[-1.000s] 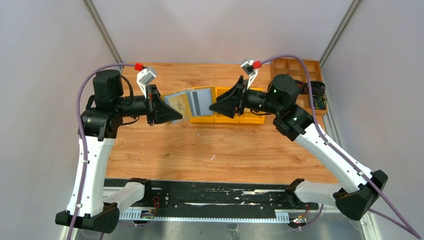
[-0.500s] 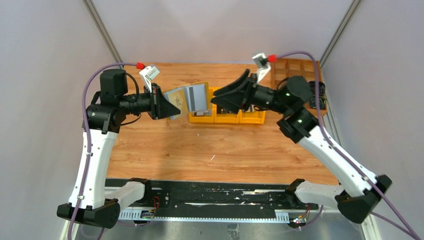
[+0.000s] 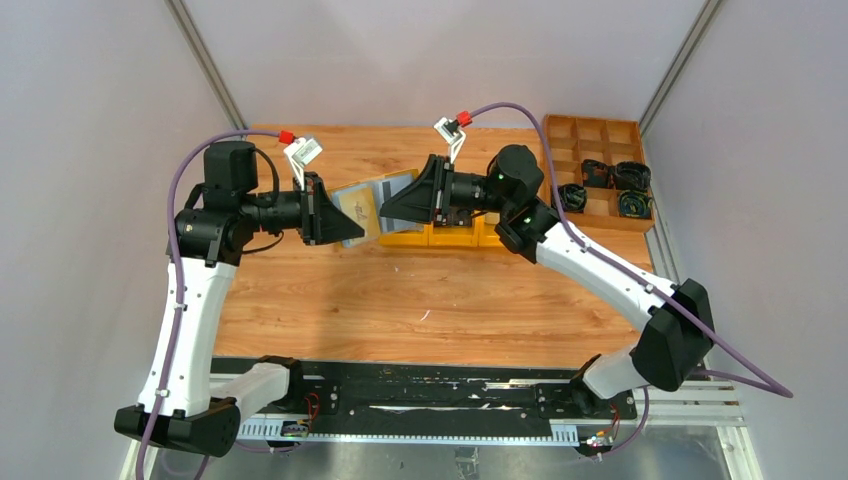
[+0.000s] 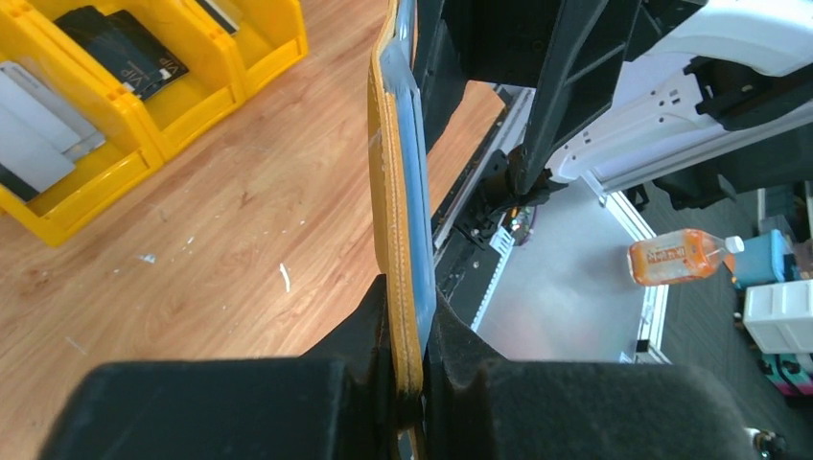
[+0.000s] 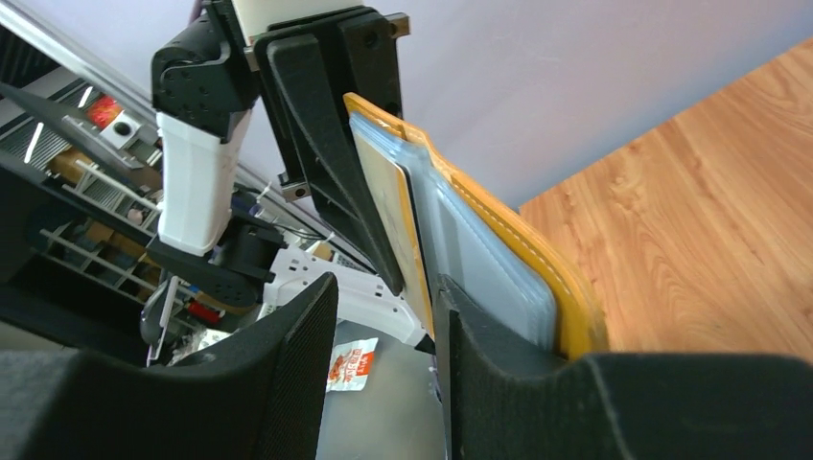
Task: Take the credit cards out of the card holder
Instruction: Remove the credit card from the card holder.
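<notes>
Left gripper (image 4: 407, 321) is clamped tight on one edge of the card holder (image 4: 393, 182). It's holding it spread open, up off the table (image 3: 400, 290), over the middle toward the far edge, right by the yellow bins (image 3: 455, 238). Right gripper (image 5: 383, 326) has its jaws apart at the holder's other side, can't tell if it's touching. Credit cards (image 3: 398, 186) sit tucked inside.
</notes>
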